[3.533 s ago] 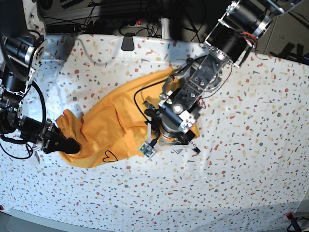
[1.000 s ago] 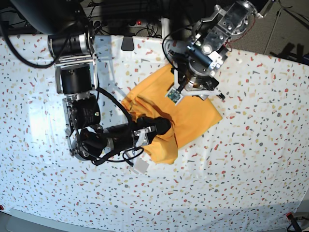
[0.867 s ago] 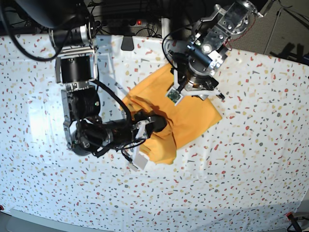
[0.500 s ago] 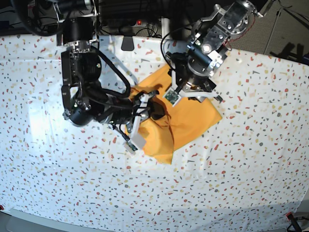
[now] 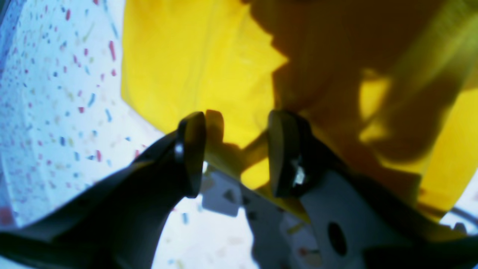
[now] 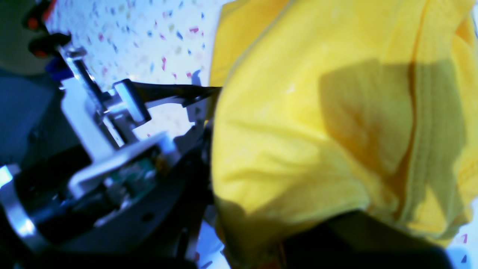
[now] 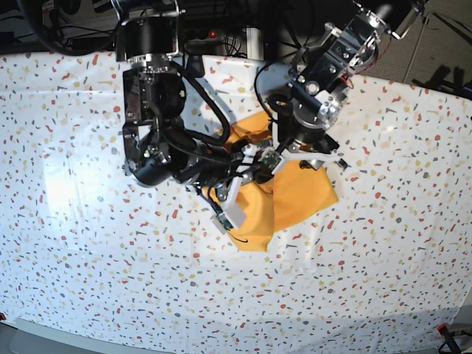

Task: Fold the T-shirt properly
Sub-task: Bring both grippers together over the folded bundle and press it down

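Observation:
The mustard-yellow T-shirt (image 7: 304, 193) lies bunched in the middle of the table. My right gripper (image 7: 254, 172) comes in from the left and is shut on a raised fold of it. In the right wrist view the T-shirt (image 6: 298, 112) drapes over the fingers and partly hides them. My left gripper (image 7: 299, 152) reaches down from the back right onto the shirt's far edge. In the left wrist view that gripper (image 5: 235, 151) is open, its two dark fingers apart over the edge of the T-shirt (image 5: 194, 56). The two grippers stand close together.
The table (image 7: 383, 280) wears a white cloth with coloured speckles. Cables and a power strip (image 7: 210, 33) run along the back edge, with a dark clip (image 7: 195, 65) on the cloth there. Both arms crowd the centre.
My right arm has swung up and right, carrying the shirt's left part over toward the left gripper, so the bunch is narrower. The left gripper has shifted toward the back.

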Robot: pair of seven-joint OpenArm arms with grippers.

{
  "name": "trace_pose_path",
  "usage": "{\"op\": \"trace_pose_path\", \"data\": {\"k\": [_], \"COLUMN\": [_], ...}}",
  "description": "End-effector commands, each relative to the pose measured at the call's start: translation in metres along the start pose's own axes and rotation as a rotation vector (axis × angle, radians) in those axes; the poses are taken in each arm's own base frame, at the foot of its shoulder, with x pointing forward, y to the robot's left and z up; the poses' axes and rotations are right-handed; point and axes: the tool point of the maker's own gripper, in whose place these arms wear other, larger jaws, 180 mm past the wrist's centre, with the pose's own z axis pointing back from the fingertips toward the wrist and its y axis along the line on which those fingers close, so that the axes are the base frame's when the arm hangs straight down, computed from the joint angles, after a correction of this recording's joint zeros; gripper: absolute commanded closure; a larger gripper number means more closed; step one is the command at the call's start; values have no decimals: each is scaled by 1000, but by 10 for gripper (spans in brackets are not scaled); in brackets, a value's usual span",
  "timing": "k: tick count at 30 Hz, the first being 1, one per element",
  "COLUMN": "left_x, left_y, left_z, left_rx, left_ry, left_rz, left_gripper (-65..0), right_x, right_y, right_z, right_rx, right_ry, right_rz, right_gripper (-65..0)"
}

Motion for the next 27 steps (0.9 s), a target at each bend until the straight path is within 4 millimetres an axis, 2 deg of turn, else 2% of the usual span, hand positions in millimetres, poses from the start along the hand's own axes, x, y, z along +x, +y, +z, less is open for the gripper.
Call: {"op": "trace_pose_path", "data": {"k": [1, 10, 12, 14, 21, 27], "left_x": [17, 22, 23, 18, 4, -2], "left_y": [9, 15, 20, 33, 97, 114], "left_z": [1, 0, 0, 1, 17, 23], "left_rx": [21, 34, 62, 126, 457, 534], "left_ry": [-41, -52, -49, -16, 49, 52], "left_rz": [2, -3, -24, -67, -8, -4], "left_gripper": [-260, -260, -260, -260, -260, -260], "right_x": [27, 38, 44, 48, 51, 67], "right_y": [15, 24, 29, 30, 32, 32], "right_z": [1, -2, -4, -4, -4, 0], "right_rx": [52, 76, 87, 90, 93, 95], "right_ry": [-92, -131, -158, -180, -193, -286], "right_rz": [14, 4, -2, -4, 0, -4], "right_gripper": [0, -6, -119, -149, -149, -149]}}
